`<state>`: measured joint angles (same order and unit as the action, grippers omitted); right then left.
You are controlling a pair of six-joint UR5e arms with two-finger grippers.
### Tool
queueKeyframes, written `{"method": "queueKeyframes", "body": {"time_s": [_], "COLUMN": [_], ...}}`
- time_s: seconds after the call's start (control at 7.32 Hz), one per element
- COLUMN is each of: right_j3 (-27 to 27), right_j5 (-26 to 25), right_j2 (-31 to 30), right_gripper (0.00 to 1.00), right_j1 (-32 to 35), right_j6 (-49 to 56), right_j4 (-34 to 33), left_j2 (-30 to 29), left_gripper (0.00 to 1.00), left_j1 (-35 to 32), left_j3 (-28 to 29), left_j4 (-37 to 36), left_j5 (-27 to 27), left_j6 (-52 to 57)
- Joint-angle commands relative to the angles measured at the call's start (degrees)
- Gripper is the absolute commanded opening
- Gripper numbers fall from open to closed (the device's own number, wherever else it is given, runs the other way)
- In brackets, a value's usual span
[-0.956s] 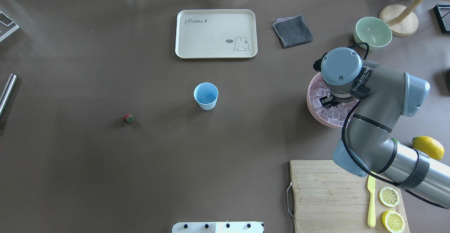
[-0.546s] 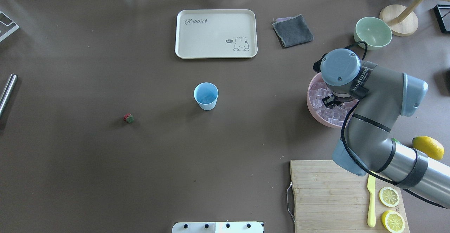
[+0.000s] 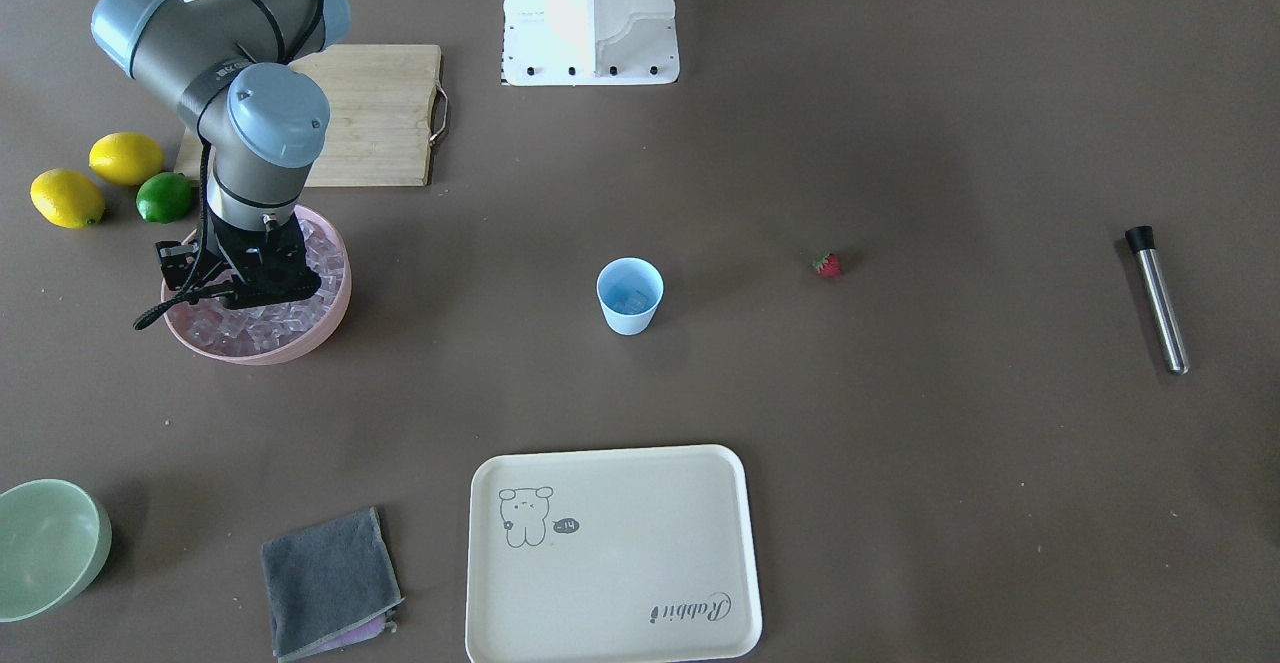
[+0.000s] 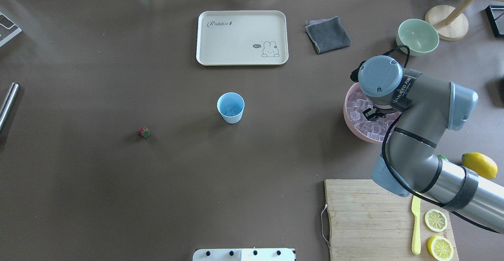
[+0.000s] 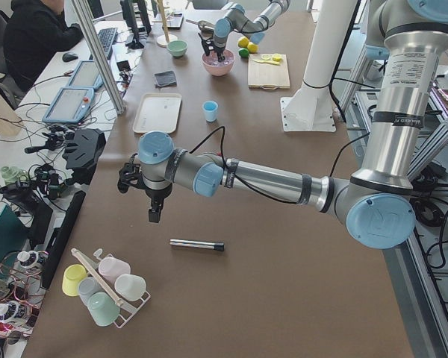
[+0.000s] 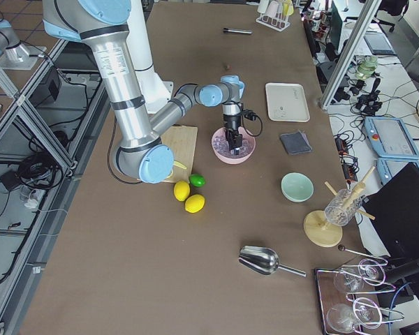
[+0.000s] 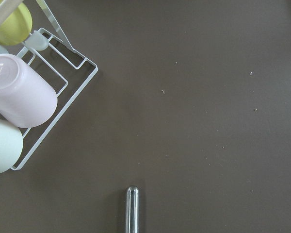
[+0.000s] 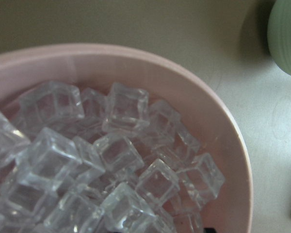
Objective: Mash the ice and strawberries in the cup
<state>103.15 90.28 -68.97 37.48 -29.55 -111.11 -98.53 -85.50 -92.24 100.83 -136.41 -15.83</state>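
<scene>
The light-blue cup [image 4: 230,107] stands upright mid-table, also seen from the front [image 3: 630,295]. A tiny red strawberry [image 4: 144,132] lies alone on the table to its left. The ice [image 8: 121,150] fills a pink bowl [image 4: 348,115]. My right gripper [image 4: 373,114] reaches down into that bowl, its fingertips among the cubes [image 3: 250,328], and it is about half open. My left gripper [image 5: 155,215] hangs above the table's left end near a metal rod [image 5: 198,245]; it is wide open.
A cream tray [image 4: 242,36], grey cloth [image 4: 327,34] and green bowl [image 4: 417,36] lie along the far side. A cutting board [image 4: 362,217] with a yellow knife and lemon halves sits near right. A cup rack [image 7: 43,97] lies beside the left wrist.
The right wrist has shifted slightly over the pink bowl, with the gripper a little deeper among the ice. Cup and strawberry have not moved.
</scene>
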Motion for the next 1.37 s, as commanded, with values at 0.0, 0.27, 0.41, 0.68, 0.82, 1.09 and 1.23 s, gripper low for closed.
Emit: {"method": "queueKeyframes", "body": {"time_s": [0.0, 0.27, 0.41, 0.68, 0.82, 1.09, 1.23], "right_j3": [-0.3, -0.3, 0.2, 3.8, 6.9, 6.7, 6.1], "right_j5": [-0.5, -0.5, -0.4, 0.1, 2.9, 7.9, 8.7], "right_j2": [0.3, 0.4, 0.6, 3.3, 4.0, 10.6, 14.3], "right_gripper": [0.34, 0.24, 0.22, 0.22, 0.22, 0.22, 0.22], "right_j1": [-0.1, 0.3, 0.6, 1.8, 2.9, 2.3, 0.7], "right_j6": [0.9, 1.1, 1.1, 1.1, 0.3, -9.4, -14.9], "right_j4": [-0.2, -0.2, -0.6, -6.5, -7.0, -6.6, -6.8], "left_j2": [-0.1, 0.0, -0.1, 0.0, 0.0, 0.0, -0.1], "left_gripper": [0.98, 0.98, 0.98, 0.98, 0.98, 0.98, 0.98], "left_j1": [0.1, 0.1, 0.1, 0.1, 0.1, 0.1, 0.1], "left_j3": [0.0, 0.0, 0.0, 0.0, 0.1, 0.2, 0.2], "left_j4": [0.0, 0.1, 0.1, 0.1, 0.1, 0.0, 0.0], "left_j5": [0.0, 0.0, 0.0, 0.0, 0.0, 0.0, 0.1], "left_j6": [0.0, 0.0, 0.0, 0.0, 0.0, 0.0, 0.0]}}
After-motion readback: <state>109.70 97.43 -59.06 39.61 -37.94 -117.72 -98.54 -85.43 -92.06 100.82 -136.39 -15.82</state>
